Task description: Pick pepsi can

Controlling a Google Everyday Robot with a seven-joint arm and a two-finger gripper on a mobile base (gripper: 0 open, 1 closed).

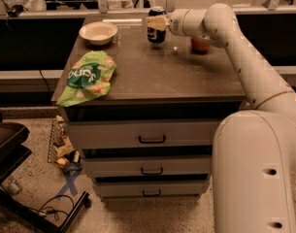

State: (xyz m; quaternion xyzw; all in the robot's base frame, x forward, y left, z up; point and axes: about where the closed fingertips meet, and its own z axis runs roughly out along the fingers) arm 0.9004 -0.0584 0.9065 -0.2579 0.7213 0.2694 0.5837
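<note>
The pepsi can [156, 33] is a dark blue can with a silver top rim, at the back middle of the brown cabinet top [152, 76]. My gripper [155, 23] reaches in from the right at the end of the white arm [225, 28]. It is shut on the can's upper half, with one pale finger [154, 23] across the can's front. The can is upright and looks held just off the surface. A red-orange apple [200, 44] sits to the right of the can, partly hidden behind the arm.
A white bowl [98, 32] stands at the back left of the top. A green chip bag [89, 76] lies at the front left edge. Drawers [152, 139] are below. A black cart [11, 149] and a wire basket [60, 147] stand on the floor at left.
</note>
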